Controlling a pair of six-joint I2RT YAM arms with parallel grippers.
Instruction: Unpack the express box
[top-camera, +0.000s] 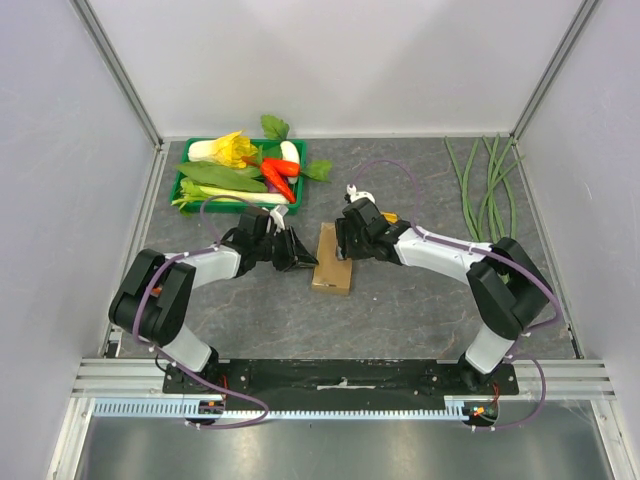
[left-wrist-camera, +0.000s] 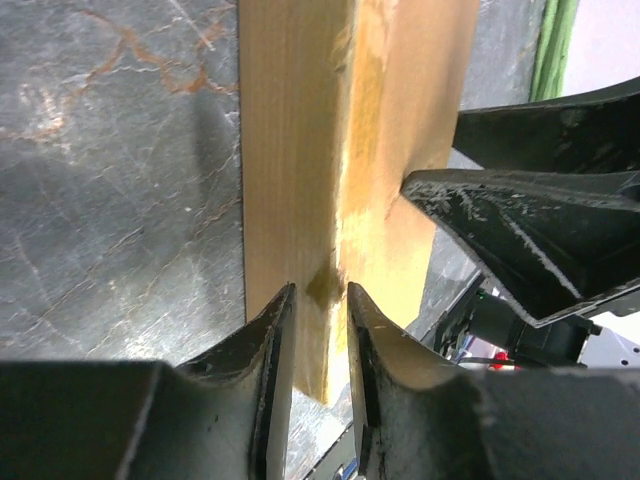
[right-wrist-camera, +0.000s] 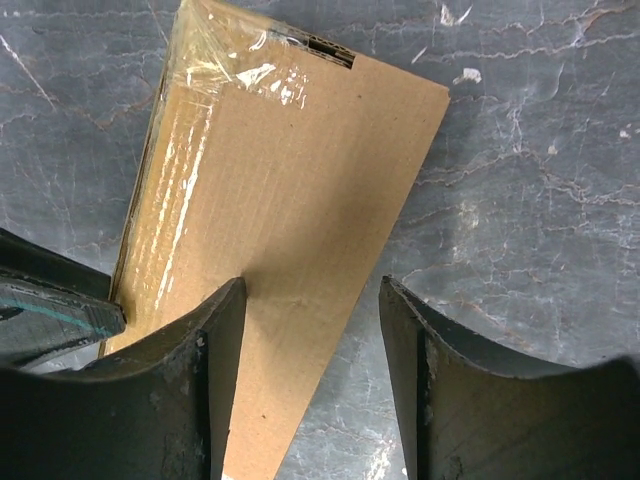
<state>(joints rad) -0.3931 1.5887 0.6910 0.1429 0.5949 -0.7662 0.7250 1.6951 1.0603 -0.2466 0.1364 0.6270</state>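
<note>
Holding the left end effector part open at the small brown cardboard express box (right-wrist-camera: 300, 180), poising the right end effector (right-wrist-camera: 312, 290) spread above; risking slipping on glossy tape (right-wrist-camera: 190, 200).

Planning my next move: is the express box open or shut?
Shut: the express box lies flat, flaps down, clear tape across one end and edge.

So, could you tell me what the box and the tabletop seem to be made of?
Box: matte brown corrugated cardboard, fluting visible at one edge; glossy clear tape along one side. Tabletop: dark grey veined stone by its look, perhaps a printed laminate.
</note>
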